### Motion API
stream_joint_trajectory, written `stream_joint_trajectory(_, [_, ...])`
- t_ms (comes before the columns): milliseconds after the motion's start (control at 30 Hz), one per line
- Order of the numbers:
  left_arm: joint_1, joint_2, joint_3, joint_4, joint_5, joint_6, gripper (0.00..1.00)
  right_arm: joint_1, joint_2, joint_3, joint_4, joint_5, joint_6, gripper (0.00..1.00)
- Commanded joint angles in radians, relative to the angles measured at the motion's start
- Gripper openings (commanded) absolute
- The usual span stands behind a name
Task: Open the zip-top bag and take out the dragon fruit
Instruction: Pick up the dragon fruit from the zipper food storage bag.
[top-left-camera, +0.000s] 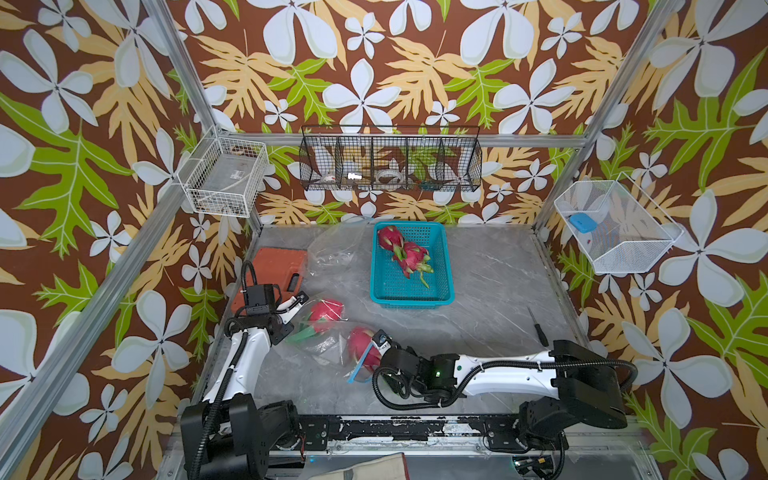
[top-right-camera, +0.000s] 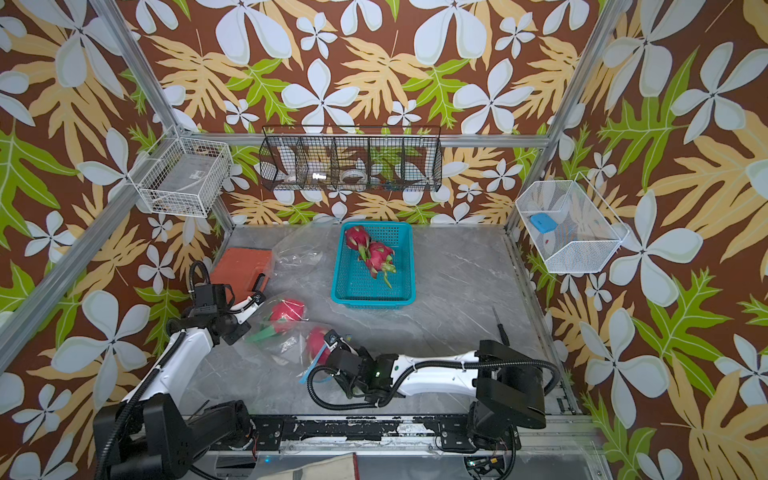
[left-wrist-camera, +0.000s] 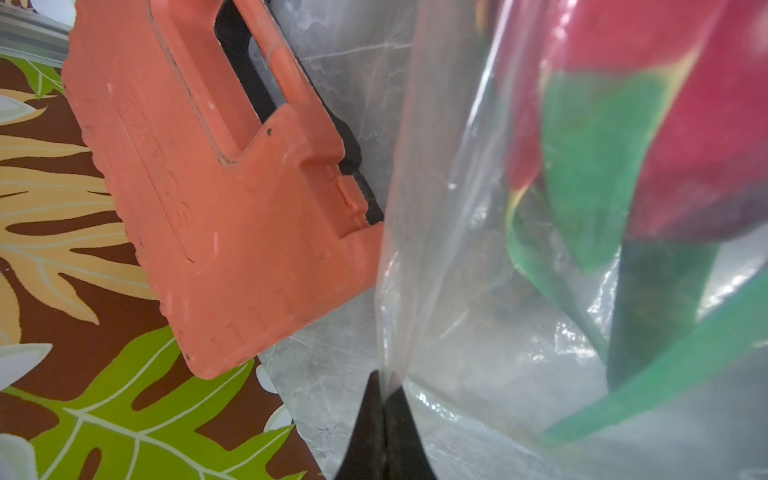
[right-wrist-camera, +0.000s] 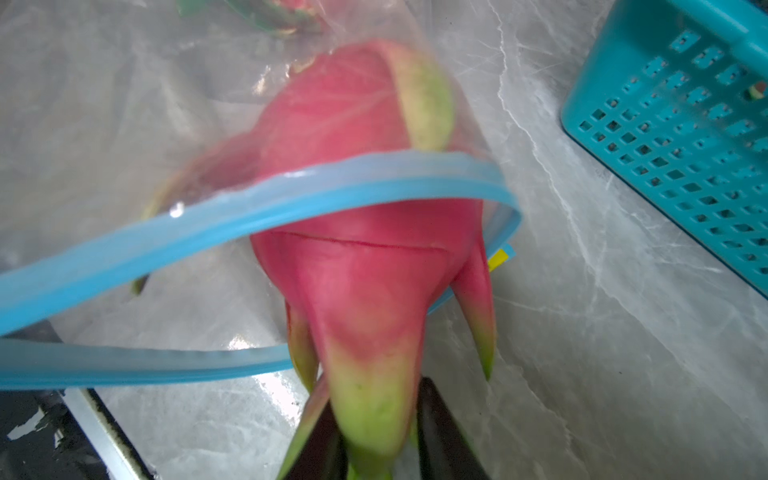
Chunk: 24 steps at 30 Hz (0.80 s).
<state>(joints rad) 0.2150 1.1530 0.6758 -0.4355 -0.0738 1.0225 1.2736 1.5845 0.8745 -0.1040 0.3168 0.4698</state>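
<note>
grey table (top-left-camera: 498, 299): left gripper (left-wrist-camera: 384, 384) pinches bag (left-wrist-camera: 449, 270) as anchor; right gripper (right-wrist-camera: 376, 401) clamps fruit (right-wrist-camera: 365, 282) tip (half through the mouth (right-wrist-camera: 332, 199)) for extraction.

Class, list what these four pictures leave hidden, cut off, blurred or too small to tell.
- Black wire basket contents: in both top views, too small behind mesh.
- Orange case lettering: left wrist view, too faint.
- Right gripper grip: right wrist view, a scale of the dragon fruit covers the contact.
- Red dragon fruit: left wrist view, blurred, cut by the edge.
</note>
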Motion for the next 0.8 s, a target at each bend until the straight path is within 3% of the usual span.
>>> stream_joint_trajectory(0, [0.0, -0.002, -0.006, 0.011, 0.004, -0.002, 0.0, -0.008, 0.005, -0.003, 0.042, -0.012, -0.018, 0.19])
stream_joint_trajectory(100, [0.001, -0.004, -0.01, 0.011, 0.006, -0.002, 0.0, -0.025, 0.016, 0.0, 0.065, -0.038, -0.044, 0.2])
stream_joint_trajectory(200, [0.001, -0.004, -0.008, 0.007, 0.008, -0.002, 0.0, -0.051, 0.03, 0.009, 0.078, -0.06, -0.067, 0.31])
stream_joint_trajectory(433, [0.0, -0.006, -0.01, 0.011, 0.005, 0.003, 0.0, -0.056, 0.022, 0.004, 0.122, -0.117, -0.161, 0.0])
stream_joint_trajectory(767, [0.001, 0.004, -0.018, 0.045, -0.012, 0.002, 0.0, -0.056, -0.281, -0.177, 0.024, -0.178, -0.158, 0.0])
